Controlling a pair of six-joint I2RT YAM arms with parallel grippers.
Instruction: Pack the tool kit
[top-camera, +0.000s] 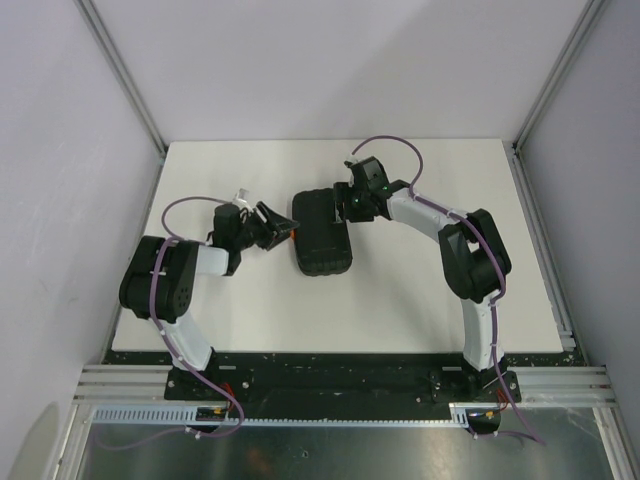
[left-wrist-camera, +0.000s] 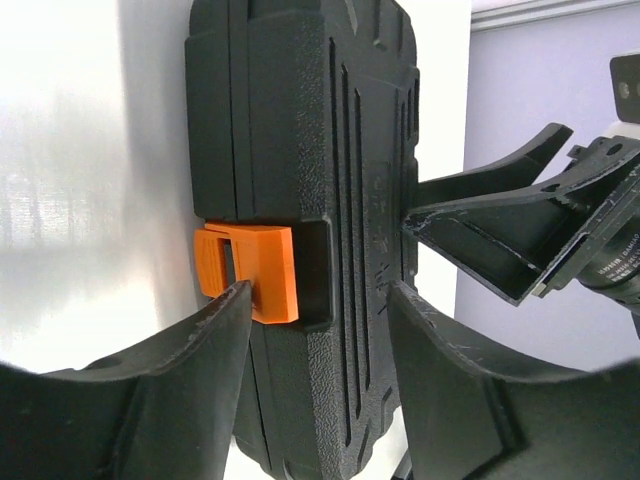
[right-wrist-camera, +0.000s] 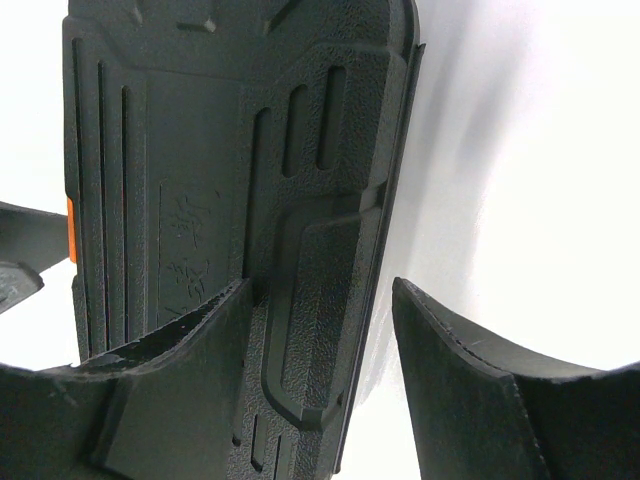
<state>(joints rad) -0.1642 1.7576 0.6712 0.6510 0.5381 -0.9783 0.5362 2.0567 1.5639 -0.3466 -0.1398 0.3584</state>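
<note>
Case (top-camera: 322, 232) lies shut and flat on the table (top-camera: 430, 290), lid up, with an arm at each side. Latch (left-wrist-camera: 262, 268), bright orange, sits in its notch on the case's left edge, one end poking out past the seam.

Left gripper (left-wrist-camera: 318, 290) is right at that edge with its jaws spread, one above the case and one below. The lower finger (left-wrist-camera: 190, 370) has its tip against the latch, and the upper finger (left-wrist-camera: 450, 380) reaches over the ribbed lid. It's a released hand with nothing clamped.

Over to the case's right side: the right gripper (right-wrist-camera: 320, 285) comes in at the far right corner, also unclenched. One finger (right-wrist-camera: 170, 380) lies over the lid, and the other (right-wrist-camera: 470, 390) hangs outside the case's rim above bare table, with a clear strip of white between it and the rim. It has no grip on anything.

From the left wrist view, the right gripper's black fingers show at the case's far side, one reaching over the lid's edge. The overhead view has both arms bent inward with the case between the two grippers.
</note>
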